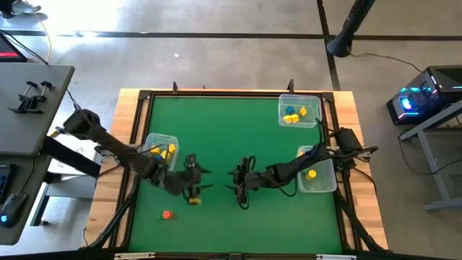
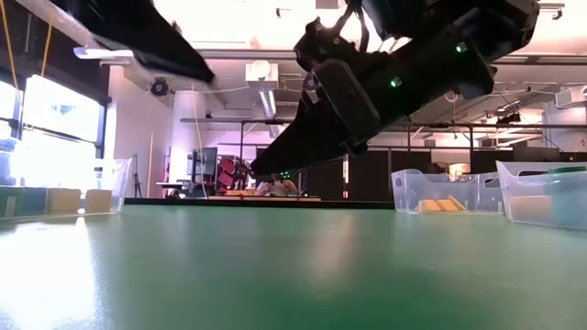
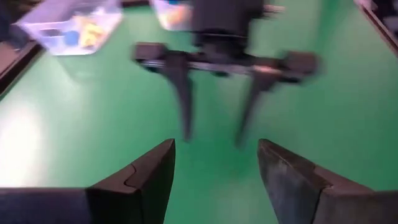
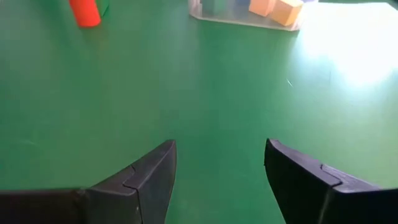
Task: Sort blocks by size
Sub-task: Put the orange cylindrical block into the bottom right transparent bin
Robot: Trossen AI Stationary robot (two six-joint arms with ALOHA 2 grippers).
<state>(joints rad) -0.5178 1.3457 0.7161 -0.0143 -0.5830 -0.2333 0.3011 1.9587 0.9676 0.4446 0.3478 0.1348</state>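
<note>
Two blocks lie loose on the green table [image 1: 231, 137]: a green one [image 1: 194, 201] and, beside it near the front left, an orange-red one [image 1: 167, 214], which also shows in the right wrist view [image 4: 85, 12]. Yellow and blue blocks sit in the clear bins. My left gripper [image 1: 204, 179] hangs open above the table, with nothing between its fingers [image 3: 149, 177]. My right gripper [image 1: 232, 180] faces it near the table's middle, also open and empty. The left wrist view shows it head-on [image 3: 211, 140], fingers slanting down.
One clear bin [image 1: 160, 148] with yellow and blue blocks stands at the left. Two stand at the right: a far one [image 1: 298, 110] with blue and yellow blocks, and a nearer one [image 1: 317, 175] with a yellow block. A raised frame edges the table.
</note>
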